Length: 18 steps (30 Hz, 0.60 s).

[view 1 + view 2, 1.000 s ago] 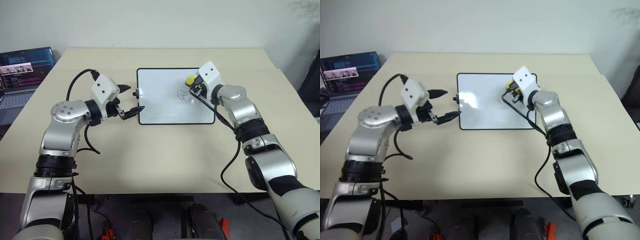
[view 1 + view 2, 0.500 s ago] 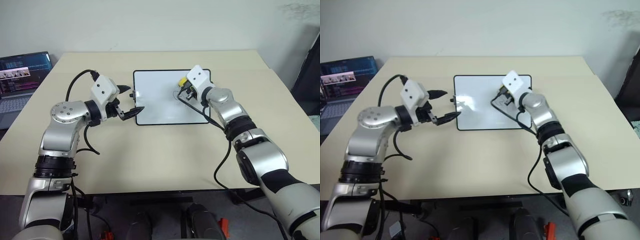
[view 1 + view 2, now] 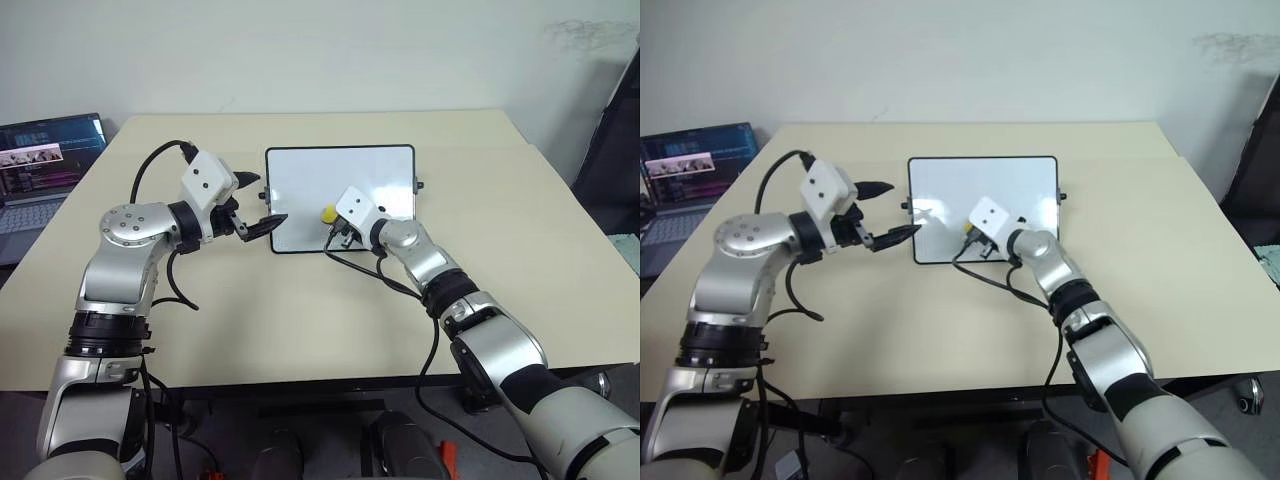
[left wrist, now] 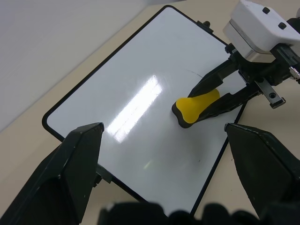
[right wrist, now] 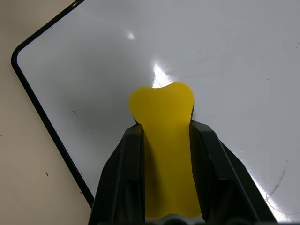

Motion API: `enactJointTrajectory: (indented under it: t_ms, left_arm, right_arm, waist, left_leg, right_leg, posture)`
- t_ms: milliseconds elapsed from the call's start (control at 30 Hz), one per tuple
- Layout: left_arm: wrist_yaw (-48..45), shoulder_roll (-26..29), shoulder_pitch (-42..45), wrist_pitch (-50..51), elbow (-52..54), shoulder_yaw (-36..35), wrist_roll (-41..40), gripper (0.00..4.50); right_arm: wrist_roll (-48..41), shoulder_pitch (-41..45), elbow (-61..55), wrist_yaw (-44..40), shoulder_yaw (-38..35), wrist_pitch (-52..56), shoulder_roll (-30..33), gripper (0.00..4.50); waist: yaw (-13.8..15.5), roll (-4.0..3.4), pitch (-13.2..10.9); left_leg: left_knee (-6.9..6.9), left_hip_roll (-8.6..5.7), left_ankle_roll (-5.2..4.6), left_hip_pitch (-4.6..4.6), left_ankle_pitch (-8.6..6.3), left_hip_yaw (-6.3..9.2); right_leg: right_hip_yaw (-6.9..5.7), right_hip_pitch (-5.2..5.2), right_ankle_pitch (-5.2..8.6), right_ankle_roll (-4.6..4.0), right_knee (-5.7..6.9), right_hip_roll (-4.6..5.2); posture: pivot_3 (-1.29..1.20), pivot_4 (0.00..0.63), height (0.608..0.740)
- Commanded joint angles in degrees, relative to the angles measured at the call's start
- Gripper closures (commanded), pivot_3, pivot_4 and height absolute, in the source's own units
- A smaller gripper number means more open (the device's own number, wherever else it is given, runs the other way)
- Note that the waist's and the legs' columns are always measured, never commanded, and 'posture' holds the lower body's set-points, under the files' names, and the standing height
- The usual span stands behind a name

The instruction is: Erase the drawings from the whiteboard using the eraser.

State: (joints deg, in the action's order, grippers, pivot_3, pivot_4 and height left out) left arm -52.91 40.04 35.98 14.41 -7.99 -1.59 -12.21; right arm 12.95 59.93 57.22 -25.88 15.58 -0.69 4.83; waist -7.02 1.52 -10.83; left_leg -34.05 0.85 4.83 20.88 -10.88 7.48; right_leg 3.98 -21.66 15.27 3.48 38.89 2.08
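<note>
At frame centre the right gripper (image 3: pixel 333 226) clamps the eraser (image 3: pixel 327 214) on the whiteboard (image 3: pixel 370 170), which looks almost clean, faint streaks remaining; the left gripper (image 3: pixel 262 203) stands open beside it.

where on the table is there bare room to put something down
Bare tabletop lies between the whiteboard and the near edge, and to the right of the board. Crowded: the board's near left corner, where the left gripper hovers open and the right gripper holds the eraser.
</note>
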Motion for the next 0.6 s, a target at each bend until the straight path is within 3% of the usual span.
enactJointTrajectory:
  t_ms: [33, 400, 600]
  left_arm:
    - [0.46, 0.80, 1.04, -0.70, 1.51, -1.23, -0.08, 0.00]
    - [0.31, 0.10, 2.59, -1.77, -0.38, -0.52, 0.37, 0.00]
    - [0.06, -0.17, 3.07, -2.23, -0.99, -0.27, 0.41, 0.00]
  right_arm:
    - [0.98, 0.34, 4.95, 2.69, -1.10, 1.88, 2.51, 3.53]
    - [0.00, 5.17, 10.84, 12.98, -5.59, -0.80, 10.79, 3.53]
    - [0.32, 4.79, 11.69, 13.13, -5.58, -1.31, 10.91, 3.53]
  waist:
    - [0.08, 0.00, 0.00]
    - [2.21, 0.03, 0.00]
    - [2.03, 0.09, 0.04]
  left_leg:
    - [0.00, 0.00, 0.00, 0.00, 0.00, 0.00]
    - [-0.01, -0.08, -0.03, 0.21, 0.03, 0.05]
    - [0.01, -0.07, -0.06, 0.27, 0.04, 0.04]
  right_leg:
    - [0.00, 0.00, 0.00, 0.00, 0.00, 0.00]
    - [0.04, 0.10, 0.02, -0.01, -0.49, 0.03]
    - [0.05, 0.26, -0.02, 0.06, -0.91, 0.02]
  posture:
    - [0.00, 0.150, 0.740]
    - [0.00, 0.150, 0.740]
    - [0.00, 0.150, 0.740]
